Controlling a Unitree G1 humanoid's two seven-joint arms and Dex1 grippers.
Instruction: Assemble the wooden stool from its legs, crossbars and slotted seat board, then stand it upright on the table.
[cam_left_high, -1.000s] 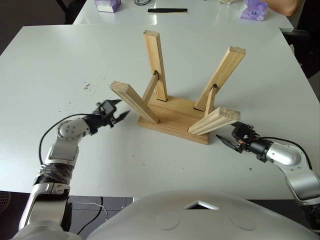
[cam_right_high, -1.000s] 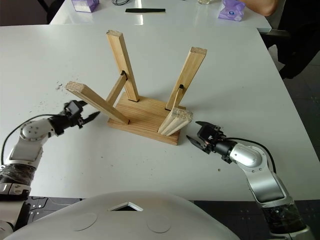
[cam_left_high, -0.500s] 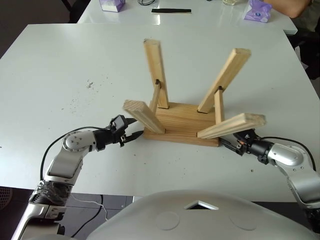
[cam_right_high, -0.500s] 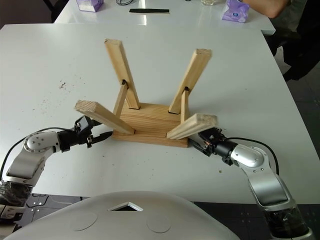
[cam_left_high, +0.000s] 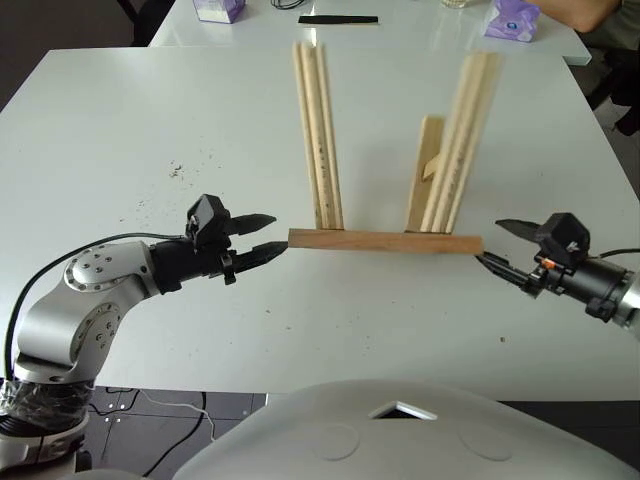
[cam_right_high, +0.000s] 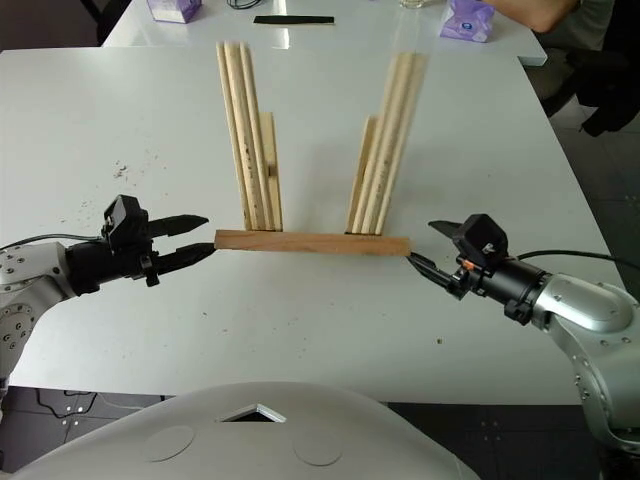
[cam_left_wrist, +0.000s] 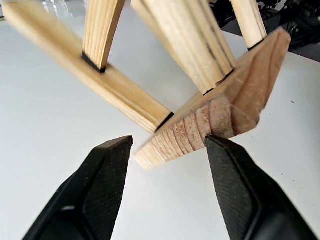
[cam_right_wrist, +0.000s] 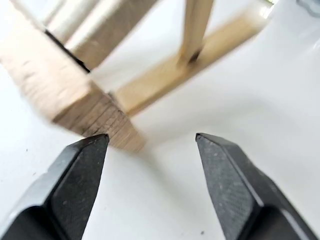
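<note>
Seen from the head, the stool's seat board (cam_left_high: 385, 241) lies edge-on in the middle of the table (cam_left_high: 120, 120), its legs (cam_left_high: 318, 130) pointing away. The left gripper (cam_left_high: 277, 233) and right gripper (cam_left_high: 490, 242) are part open at opposite ends. At each wrist, a board corner sits at one fingertip.

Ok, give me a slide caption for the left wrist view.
Left end effector open with one fingertip at a corner of the seat board, stool legs beyond.
</note>
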